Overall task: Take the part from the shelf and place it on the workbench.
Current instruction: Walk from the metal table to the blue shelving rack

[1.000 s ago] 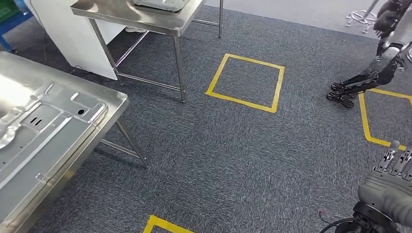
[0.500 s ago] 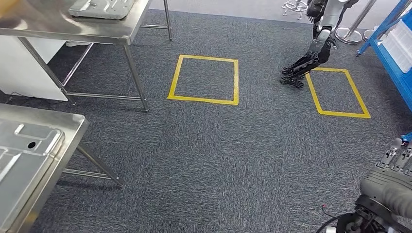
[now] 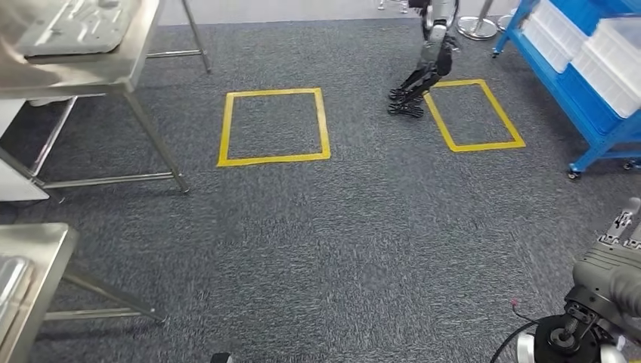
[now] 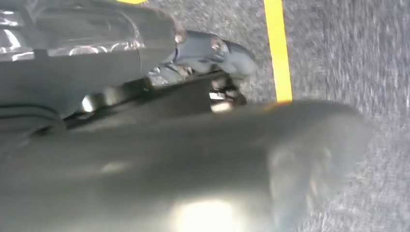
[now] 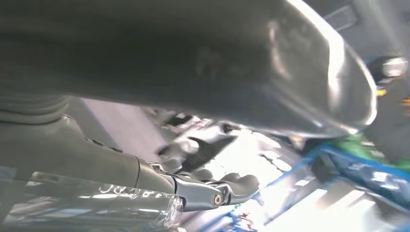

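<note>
Nearest, the right hand (image 3: 616, 261) hangs at the lower right of the head view; whether its fingers are released or clenched I cannot tell, and the blurred left hand (image 4: 193, 164) in its wrist view is no clearer. A steel tabletop (image 3: 30, 253) corner sits at left. Farther off, yellow floor squares (image 3: 274, 126), another robot (image 3: 423, 68), and the blue shelf (image 3: 582, 76) with white bins; the part cannot be made out

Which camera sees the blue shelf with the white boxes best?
The head view: the blue shelf stands clear on the carpet, white boxes in its tiers. The right wrist view catches blurred blue bars past the robot hand. The left wrist view looks at carpet and yellow tape.
</note>
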